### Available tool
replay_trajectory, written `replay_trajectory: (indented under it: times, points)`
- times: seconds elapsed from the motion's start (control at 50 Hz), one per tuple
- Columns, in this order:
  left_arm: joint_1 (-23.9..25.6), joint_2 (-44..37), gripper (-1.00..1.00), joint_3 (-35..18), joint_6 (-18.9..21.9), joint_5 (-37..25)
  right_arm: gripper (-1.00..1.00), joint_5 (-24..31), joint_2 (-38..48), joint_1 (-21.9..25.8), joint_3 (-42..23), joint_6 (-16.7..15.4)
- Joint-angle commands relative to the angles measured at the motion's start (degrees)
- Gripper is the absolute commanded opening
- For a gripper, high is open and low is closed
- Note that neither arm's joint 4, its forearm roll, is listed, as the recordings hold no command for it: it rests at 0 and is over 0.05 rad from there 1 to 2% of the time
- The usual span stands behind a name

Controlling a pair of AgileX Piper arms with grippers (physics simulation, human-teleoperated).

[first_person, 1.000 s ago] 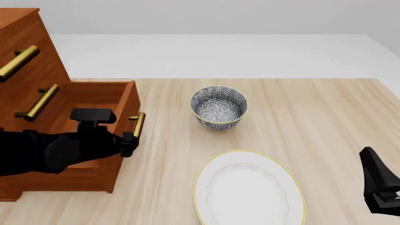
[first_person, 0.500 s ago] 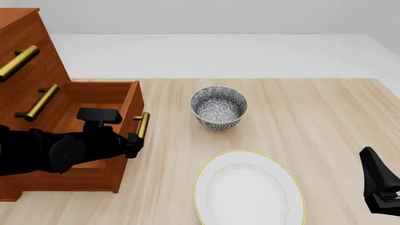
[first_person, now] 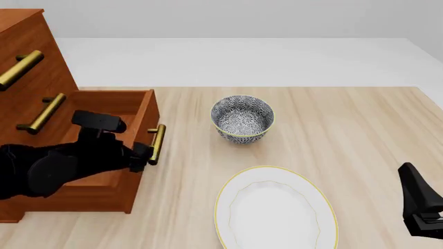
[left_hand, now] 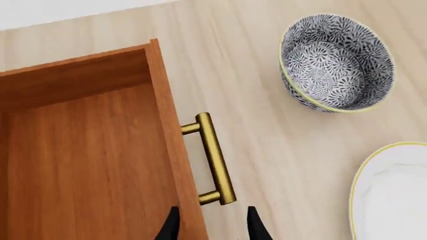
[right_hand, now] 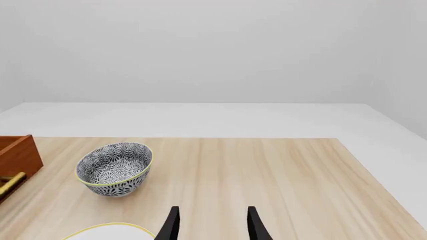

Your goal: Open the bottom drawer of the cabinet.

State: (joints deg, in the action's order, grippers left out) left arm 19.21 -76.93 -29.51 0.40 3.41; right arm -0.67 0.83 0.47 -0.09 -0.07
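Pale wood worktop (first_person: 346,129) under grey walls; just ahead of my left pincer (left_hand: 210,227), parted and ungripping, the reddish drawer (left_hand: 87,150) stands pulled out, brass handle (left_hand: 215,157) forward.

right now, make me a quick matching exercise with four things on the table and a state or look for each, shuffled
Things:
1. bottom drawer
2. bowl
3. plate
4. left gripper

States:
A. white with a thin yellow rim
B. open, fingers either side of the brass handle's near end
C. pulled out, nothing in the part that shows
D. upright, dark and white pattern

Pairs: 1-C, 2-D, 3-A, 4-B
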Motion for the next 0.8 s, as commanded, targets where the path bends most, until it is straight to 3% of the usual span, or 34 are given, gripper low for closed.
replay_trajectory:
  times: [0.02, 0.18, 0.48, 0.7, 0.76, 0.8]
  points:
    - [-2.64, 14.62, 1.0, 1.96, 5.14, -3.08, 1.0, 0.0, -0.01, -0.02, 0.0, -0.01]
    - [-4.0, 30.5, 1.0, 3.13, 6.09, -9.63, 1.0, 0.0, 0.01, 0.0, 0.0, 0.0]
    - [-6.68, 54.9, 1.0, 8.28, 11.25, -15.19, 1.0, 0.0, -0.01, 0.0, 0.0, 0.0]
    - [-7.62, 73.23, 1.0, 8.1, 8.22, -25.74, 1.0, 0.0, -0.01, -0.01, 0.0, 0.0]
    - [-8.31, 76.87, 1.0, 8.07, 10.93, -27.3, 1.0, 0.0, 0.01, -0.01, 0.0, 0.01]
    - [-8.96, 76.93, 1.0, 7.08, 10.03, -27.45, 1.0, 0.0, -0.01, 0.01, 0.0, -0.01]
